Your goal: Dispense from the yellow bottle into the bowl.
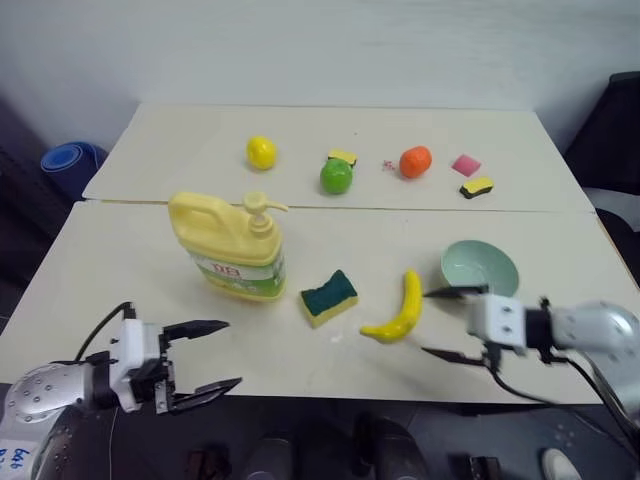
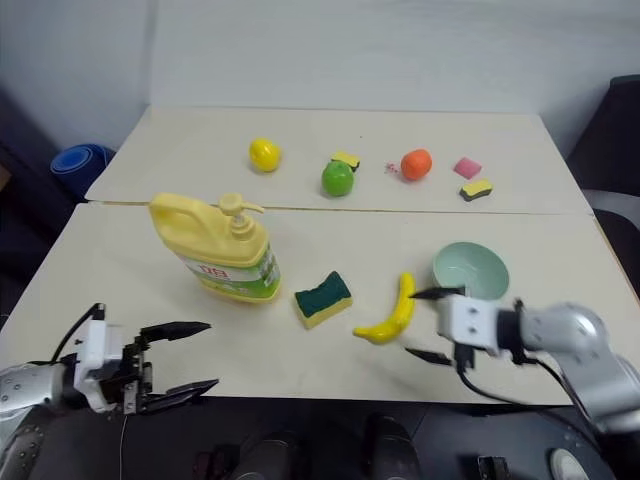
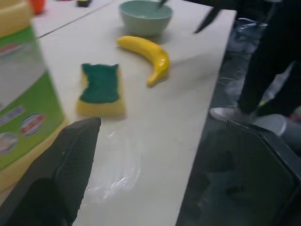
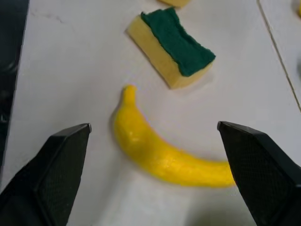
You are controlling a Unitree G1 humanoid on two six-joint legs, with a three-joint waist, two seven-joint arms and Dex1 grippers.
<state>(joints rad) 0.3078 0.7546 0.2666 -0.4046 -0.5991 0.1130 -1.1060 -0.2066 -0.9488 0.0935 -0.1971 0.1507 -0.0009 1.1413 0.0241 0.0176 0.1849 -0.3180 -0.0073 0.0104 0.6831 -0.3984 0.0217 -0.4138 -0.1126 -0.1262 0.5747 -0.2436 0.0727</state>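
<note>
The yellow bottle [image 1: 228, 245] stands upright on the near table, left of centre, with its pump top pointing right; its green label [image 3: 23, 108] shows in the left wrist view. The pale mint bowl [image 1: 480, 268] sits at the near right. My left gripper [image 1: 230, 353] hovers open at the table's front edge, in front of the bottle and a little apart from it. My right gripper [image 1: 427, 322] is open just in front of the bowl, with its fingers [image 4: 61, 160] spread either side of a banana [image 4: 160, 150] and nothing held.
A green-topped yellow sponge [image 1: 328, 297] and the banana [image 1: 395, 310] lie between bottle and bowl. On the far table are a lemon [image 1: 261, 152], a green apple [image 1: 337, 176], an orange [image 1: 415, 161] and small sponges [image 1: 477, 186]. A seam [image 1: 400, 208] joins the tables.
</note>
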